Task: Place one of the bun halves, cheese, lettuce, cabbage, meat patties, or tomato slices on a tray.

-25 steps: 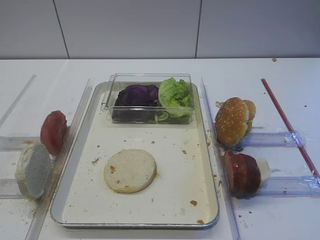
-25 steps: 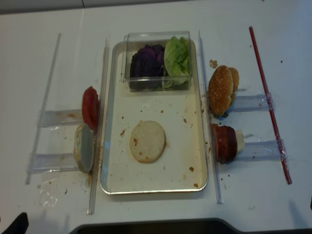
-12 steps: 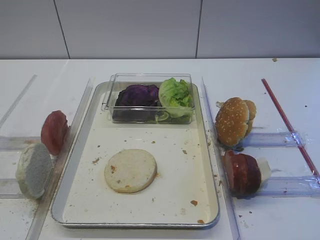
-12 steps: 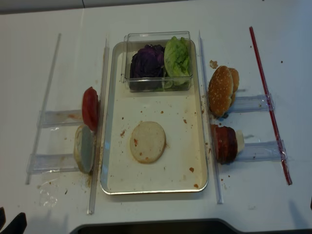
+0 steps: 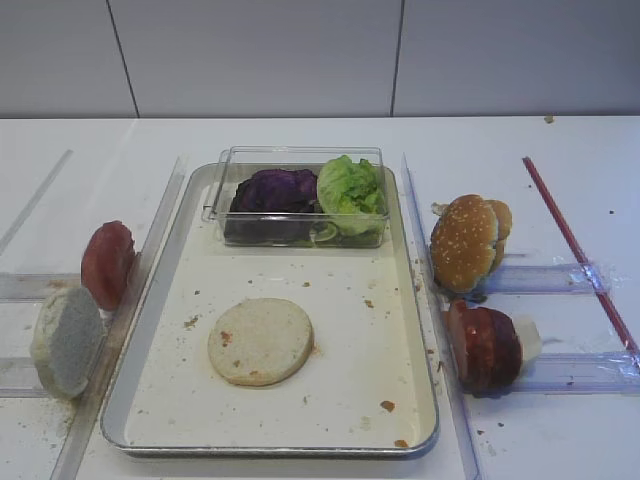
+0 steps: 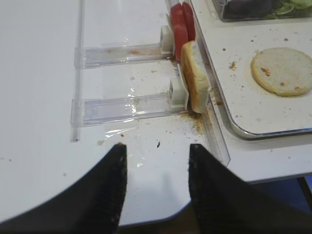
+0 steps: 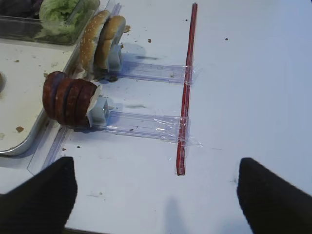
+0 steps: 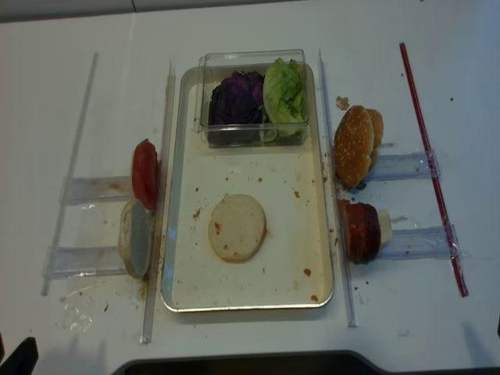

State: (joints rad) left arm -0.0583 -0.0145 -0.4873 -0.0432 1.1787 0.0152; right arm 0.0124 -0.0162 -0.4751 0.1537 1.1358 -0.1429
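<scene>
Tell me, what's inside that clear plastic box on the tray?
The clear box holds purple cabbage beside green lettuce. Pale rings show beneath the lettuce; anything beneath the leaves is covered.

bun half [image 5: 260,341] | pale, flat | mid tray [image 5: 150,350]
</scene>
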